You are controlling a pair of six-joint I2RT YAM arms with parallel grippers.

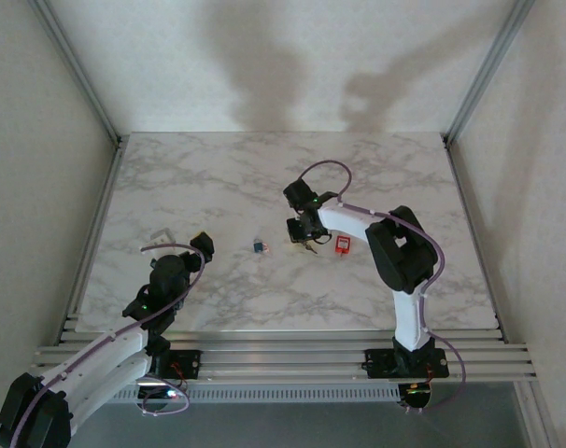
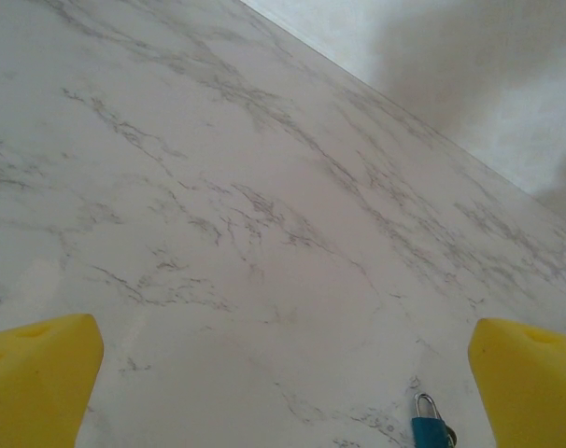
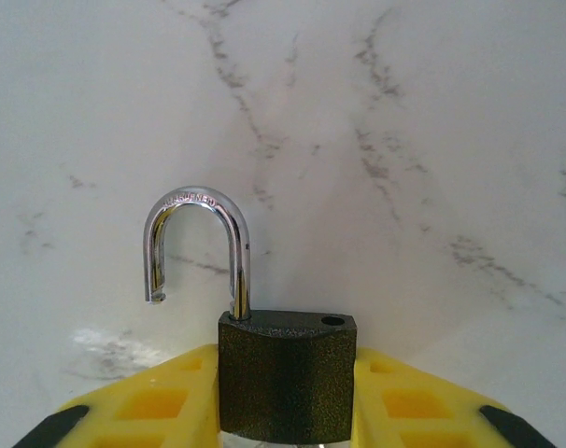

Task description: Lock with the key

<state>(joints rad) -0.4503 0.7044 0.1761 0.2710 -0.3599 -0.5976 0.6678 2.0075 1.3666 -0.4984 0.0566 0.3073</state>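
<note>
Near left, left gripper (image 1: 201, 245): hangs over the near-left part of the surface (image 1: 218, 177). It is released and grasps nothing. Its yellow fingertips (image 2: 35, 378) stand wide apart at the two bottom corners of the left wrist view, with bare marble between them.
Blue padlock (image 1: 258, 246): lies on the surface to the right of the left gripper and apart from it, between the two grippers. In the left wrist view the blue padlock (image 2: 431, 431) sits at the bottom edge with its silver shackle pointing far. It is nearer the right fingertip than the left and touches neither.
Right gripper (image 1: 304, 233): sits near the middle of the surface, just right of the blue padlock. It is clenched on the dark padlock, with one yellow finger (image 3: 157, 411) against each side of the body.
Dark padlock (image 3: 286, 373): has a rough, dark body and stands upright between the fingers in the right wrist view. A small round hole shows in its top face towards the right. Whether it rests on the surface or is lifted cannot be told.
Shackle (image 3: 201, 201): is chrome and open. Its right leg is seated in the body, and its free left end hangs clear, above and to the left of the body.
Red padlock (image 1: 343, 245): lies on the surface just right of the right gripper, beside the white forearm.
Surface: is white marble with grey veins.
</note>
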